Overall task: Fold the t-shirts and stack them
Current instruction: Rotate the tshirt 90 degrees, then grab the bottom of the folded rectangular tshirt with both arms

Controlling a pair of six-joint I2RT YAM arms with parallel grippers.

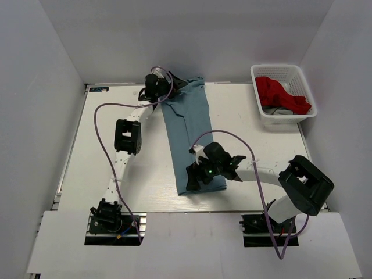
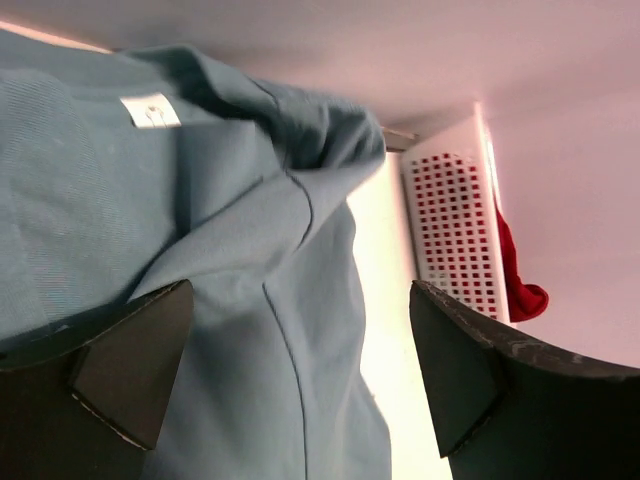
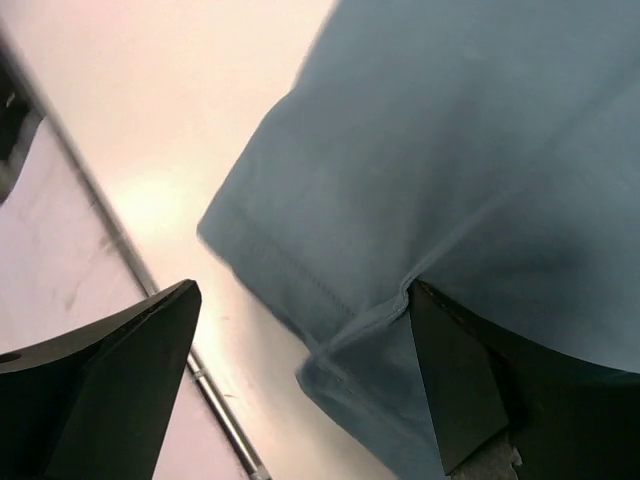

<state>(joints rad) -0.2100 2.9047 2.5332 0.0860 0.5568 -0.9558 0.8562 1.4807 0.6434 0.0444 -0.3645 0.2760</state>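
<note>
Grey-blue t-shirt (image 1: 189,131) runs near-to-far, left gripper (image 2: 290,375) at its collar, right gripper (image 3: 300,385) seemingly over its hem, both spread wide.

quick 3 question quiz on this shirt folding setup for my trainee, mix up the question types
1. True or false: the jaws of both arms are shut on the grey-blue t-shirt.
2. What lies on top in the white lattice basket? A red cloth; B green towel; C yellow socks.
3. Fill in: the left arm's jaws hover at the t-shirt's ___ end, the right arm's jaws at its hem.
Key: 1 false, both stand open. 2 A. 3 collar.
</note>
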